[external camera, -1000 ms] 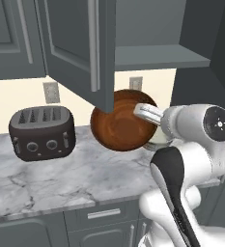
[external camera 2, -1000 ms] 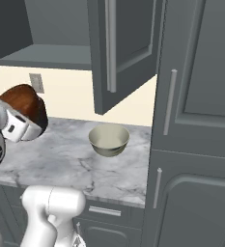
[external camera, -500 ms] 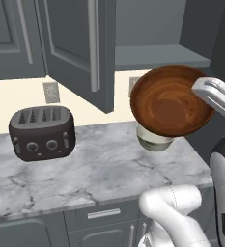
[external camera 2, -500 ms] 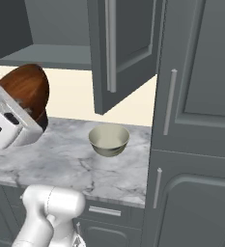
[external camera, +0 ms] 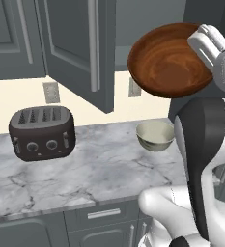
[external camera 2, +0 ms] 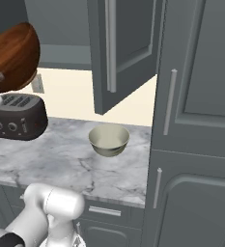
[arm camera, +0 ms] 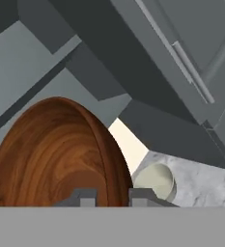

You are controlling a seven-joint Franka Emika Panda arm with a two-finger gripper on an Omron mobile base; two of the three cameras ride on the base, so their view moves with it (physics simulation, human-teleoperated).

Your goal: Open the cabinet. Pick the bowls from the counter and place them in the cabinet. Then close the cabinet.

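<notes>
Bowls first: the wooden bowl (external camera: 169, 60) is up in the air, pinched by its rim in the gripper (arm camera: 112, 195), whose jaws are drawn narrow around the rim wall, one tip inside and one outside. It hangs tilted, its hollow facing the left base camera, high above the counter (external camera: 85, 178) and about level with the opening of the cabinet (external camera 2: 119, 53). The cream bowl (external camera 2: 109, 139) sits upright on the marble, towards the right end, below the open cabinet door (external camera: 80, 48) and near the tall cabinet front (external camera 2: 196, 120) on the right

To do this step well, I would level the wooden bowl before carrying it in, keep it away from the edge of the swung-out door, and lower it onto the grey shelf (external camera 2: 61, 57) well to one side, so the second bowl has room. A rim grip on a glossy bowl could slip if swung fast, so a slow move seems wise

A dark toaster (external camera: 41, 132) stands at the left of the counter against a pale yellow wall (external camera: 17, 103) with a wall outlet (external camera: 51, 91). A drawer front (external camera: 104, 213) runs under the counter edge
</notes>
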